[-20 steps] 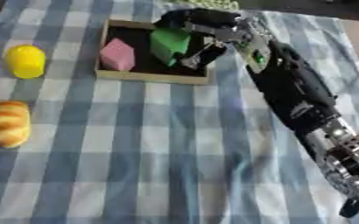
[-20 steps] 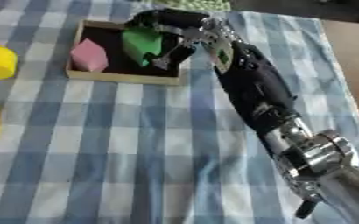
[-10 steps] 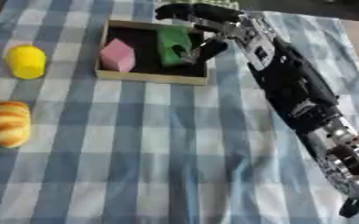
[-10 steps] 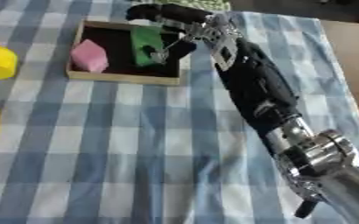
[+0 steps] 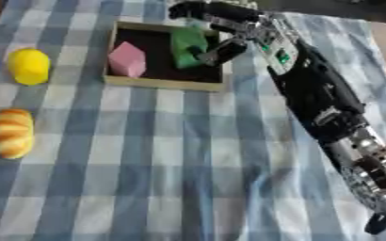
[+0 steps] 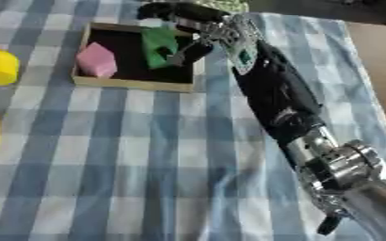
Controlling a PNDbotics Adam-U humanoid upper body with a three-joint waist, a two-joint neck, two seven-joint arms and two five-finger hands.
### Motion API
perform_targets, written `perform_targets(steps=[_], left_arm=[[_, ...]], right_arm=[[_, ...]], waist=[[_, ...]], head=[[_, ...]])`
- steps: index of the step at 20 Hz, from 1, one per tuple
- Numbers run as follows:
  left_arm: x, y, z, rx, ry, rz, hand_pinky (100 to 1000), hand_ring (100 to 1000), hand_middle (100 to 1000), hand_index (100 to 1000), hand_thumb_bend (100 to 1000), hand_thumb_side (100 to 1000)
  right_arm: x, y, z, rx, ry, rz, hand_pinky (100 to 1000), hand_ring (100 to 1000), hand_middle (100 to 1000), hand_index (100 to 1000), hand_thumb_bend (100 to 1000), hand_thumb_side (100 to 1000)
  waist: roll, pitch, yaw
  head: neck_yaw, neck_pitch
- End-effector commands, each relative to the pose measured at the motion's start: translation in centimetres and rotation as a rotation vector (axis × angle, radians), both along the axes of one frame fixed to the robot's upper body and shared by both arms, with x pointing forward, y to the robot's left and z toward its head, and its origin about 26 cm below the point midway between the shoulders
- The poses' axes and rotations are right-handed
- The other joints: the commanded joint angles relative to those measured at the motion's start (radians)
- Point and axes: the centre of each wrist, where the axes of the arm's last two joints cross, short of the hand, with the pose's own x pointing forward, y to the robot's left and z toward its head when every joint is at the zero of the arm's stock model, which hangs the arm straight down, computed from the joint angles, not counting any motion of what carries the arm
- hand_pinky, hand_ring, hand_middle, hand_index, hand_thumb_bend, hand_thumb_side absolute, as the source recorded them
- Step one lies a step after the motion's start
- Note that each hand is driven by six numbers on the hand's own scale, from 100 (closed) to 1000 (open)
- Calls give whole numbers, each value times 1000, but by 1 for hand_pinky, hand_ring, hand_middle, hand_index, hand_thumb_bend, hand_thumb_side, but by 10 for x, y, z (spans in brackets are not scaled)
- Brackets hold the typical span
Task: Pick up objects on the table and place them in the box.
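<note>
Left eye view takes in a worktop (image 5: 147, 188) under a blue-and-white checked cloth, and nearest on the robot's left lies a bread roll (image 5: 9, 132), golden brown with pale stripes, at the cloth's edge. A little farther back on that side sits a yellow rounded object (image 5: 28, 66), lemon-like, well apart from the roll. Beyond it stands the box (image 5: 159, 84), a shallow wooden tray with a dark floor. A pink block (image 5: 127, 59) with slanted faces rests in its left half, and a green block (image 5: 188, 47) stands in the right half, close to the right wall.

From the lower right the black right arm stretches diagonally up the cloth to the box's far right corner. The right hand (image 5: 229, 26) hangs over that corner, fingers spread out past the far rim and the thumb pointing down beside the green block; the hand is released, holding nothing.

A second ago the fingers were already open over the green block in the box. Now the block sits on the box floor and the fingers are still open close to it. Of the left hand only a dark fingertip shows, at the left edge.
</note>
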Motion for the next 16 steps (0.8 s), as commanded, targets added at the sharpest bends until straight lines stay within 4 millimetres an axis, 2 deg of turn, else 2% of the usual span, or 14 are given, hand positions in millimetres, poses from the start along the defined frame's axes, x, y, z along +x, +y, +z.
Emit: perform_targets(steps=[1, 7, 11, 12, 14, 16], left_arm=[[-3, 2, 8, 16, -37, 3, 1000, 884, 812, 842, 100, 567], [-2, 7, 14, 31, -72, 17, 1000, 884, 812, 842, 100, 577], [-1, 12, 19, 50, -102, 30, 1000, 885, 812, 841, 100, 596], [-1, 12, 21, 57, -114, 33, 1000, 885, 812, 842, 100, 610], [0, 14, 28, 77, -151, 35, 1000, 884, 812, 841, 100, 648], [2, 17, 37, 107, -202, 39, 1000, 884, 812, 842, 100, 672]], right_arm=[[-15, -17, 43, -123, -105, 138, 1000, 1000, 897, 1000, 100, 100], [-57, -41, 91, 21, -197, 190, 1000, 1000, 845, 1000, 100, 100], [-91, -68, 107, 115, -221, 185, 1000, 1000, 820, 1000, 100, 100], [-99, -75, 109, 133, -225, 182, 1000, 1000, 805, 1000, 100, 124], [-115, -87, 108, 169, -225, 180, 1000, 1000, 749, 1000, 100, 191], [-129, -100, 105, 239, -221, 168, 1000, 1000, 611, 1000, 100, 251]], waist=[[1, -21, -7], [4, -25, -30], [10, -29, -44], [12, -29, -47], [18, -29, -51], [24, -29, -56]], head=[[11, -5], [43, 1], [78, 2], [86, 1], [97, 0], [102, 0]])
